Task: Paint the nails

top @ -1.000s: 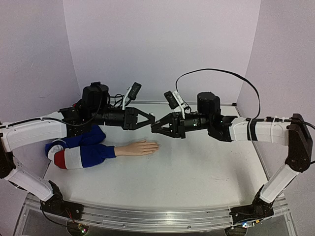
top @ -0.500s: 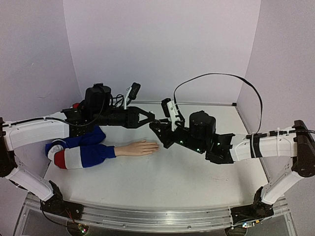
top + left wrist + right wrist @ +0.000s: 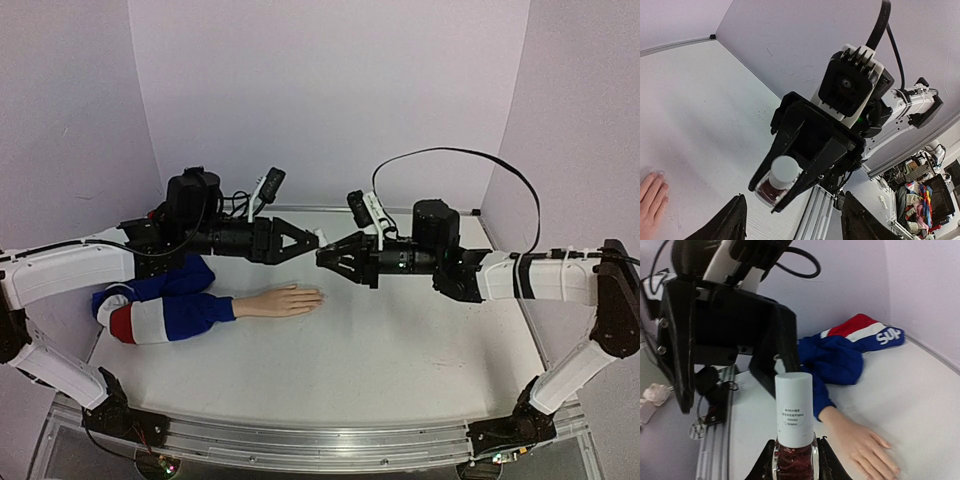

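Note:
The peach mannequin hand point(image 3: 280, 301) lies flat on the white table point(image 3: 400, 340), its blue, white and red sleeve point(image 3: 160, 312) to the left. The nails point(image 3: 318, 296) are tiny and look bare in the right wrist view point(image 3: 886, 445). My right gripper point(image 3: 325, 258) point(image 3: 794, 444) is shut on a polish bottle point(image 3: 794, 460) of dark red polish, whose white cap point(image 3: 784, 170) points at my left gripper point(image 3: 312, 243). The left gripper point(image 3: 796, 222) stands open just short of the cap, its fingers point(image 3: 735, 220) spread wide. Both grippers hang above the table, a little beyond the fingertips.
Lilac walls close in the table at the back and on both sides. A black cable point(image 3: 450, 155) loops above the right arm. The metal rail point(image 3: 300, 440) with the arm bases runs along the near edge.
The left gripper is still open and stands just clear of the white cap. The right arm dipped and twisted half a second ago, and is level again with the bottle still held.

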Robot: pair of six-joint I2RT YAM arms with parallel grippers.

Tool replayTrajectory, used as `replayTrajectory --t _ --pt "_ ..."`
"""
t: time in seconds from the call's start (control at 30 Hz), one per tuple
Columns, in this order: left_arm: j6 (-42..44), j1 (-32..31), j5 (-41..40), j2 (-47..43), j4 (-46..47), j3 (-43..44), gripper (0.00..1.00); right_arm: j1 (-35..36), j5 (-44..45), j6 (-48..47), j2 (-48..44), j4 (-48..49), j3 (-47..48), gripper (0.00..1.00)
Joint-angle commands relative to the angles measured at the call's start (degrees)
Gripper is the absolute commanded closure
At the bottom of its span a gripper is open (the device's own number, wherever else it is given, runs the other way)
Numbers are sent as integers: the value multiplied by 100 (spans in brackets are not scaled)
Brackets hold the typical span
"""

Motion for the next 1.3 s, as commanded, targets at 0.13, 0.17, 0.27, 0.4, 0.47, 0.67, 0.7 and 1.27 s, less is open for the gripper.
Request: replayTrajectory --t 0.13,0.17,0.27,0.4,0.47,0.67,0.7,1.27 --pt "95 8 638 -263 290 195 36 -52 -3003 833 275 379 785 100" --pt "81 2 729 -230 327 221 38 -52 -2997 851 317 393 812 100" --pt "107 -73 862 -195 396 255 45 -58 -2895 905 375 497 828 100" --pt "189 -134 679 -307 437 184 59 -58 -2809 892 369 517 818 100" --pt "224 -139 590 -343 444 153 65 -55 -2658 860 329 515 771 100" --pt "360 -262 289 -304 431 109 83 -59 -1633 691 144 500 552 100" --pt "386 -278 176 -298 432 98 86 -54 -1344 638 124 474 514 100" --pt "245 -304 -693 -152 206 156 95 1471 4054 -1336 99 -2 705 100"
